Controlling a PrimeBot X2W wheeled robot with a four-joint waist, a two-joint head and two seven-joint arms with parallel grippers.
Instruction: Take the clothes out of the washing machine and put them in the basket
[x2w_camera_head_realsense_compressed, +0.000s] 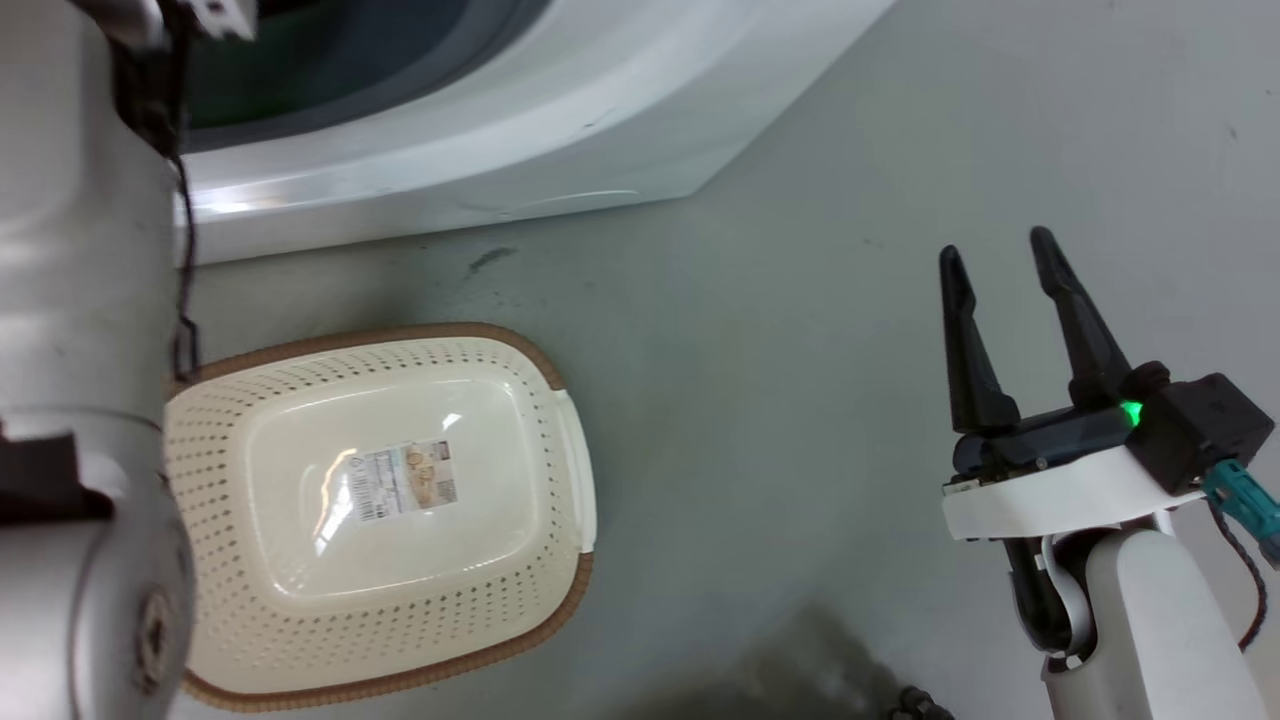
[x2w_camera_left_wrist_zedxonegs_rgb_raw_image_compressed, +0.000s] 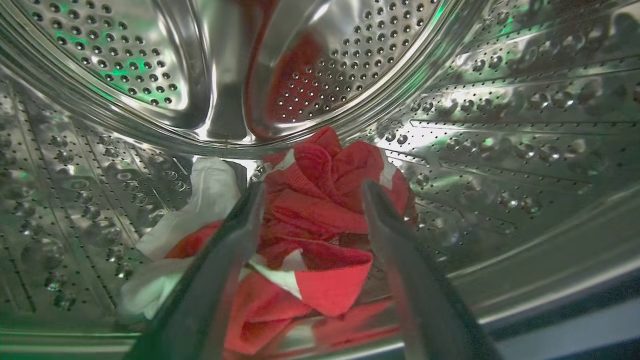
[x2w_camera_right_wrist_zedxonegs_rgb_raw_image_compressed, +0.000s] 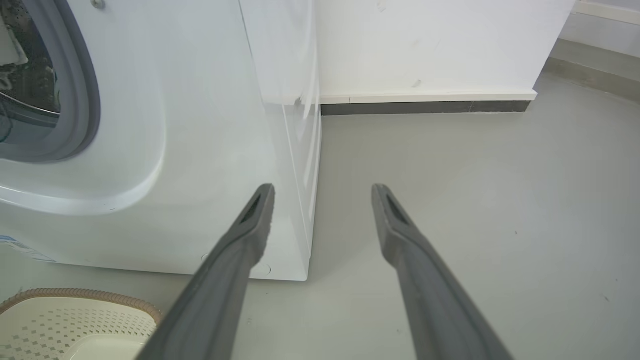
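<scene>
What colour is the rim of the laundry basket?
Brown, around a cream perforated basket; clearest in the head view.

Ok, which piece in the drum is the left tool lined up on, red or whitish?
The red garment, framed between the left tool's open fingers; the whitish piece lies outside them.

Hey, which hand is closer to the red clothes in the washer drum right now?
Left. The left hand is inside the drum, open, fingers pointing at the red clothes. The right hand is open outside the washing machine, above the floor.
</scene>
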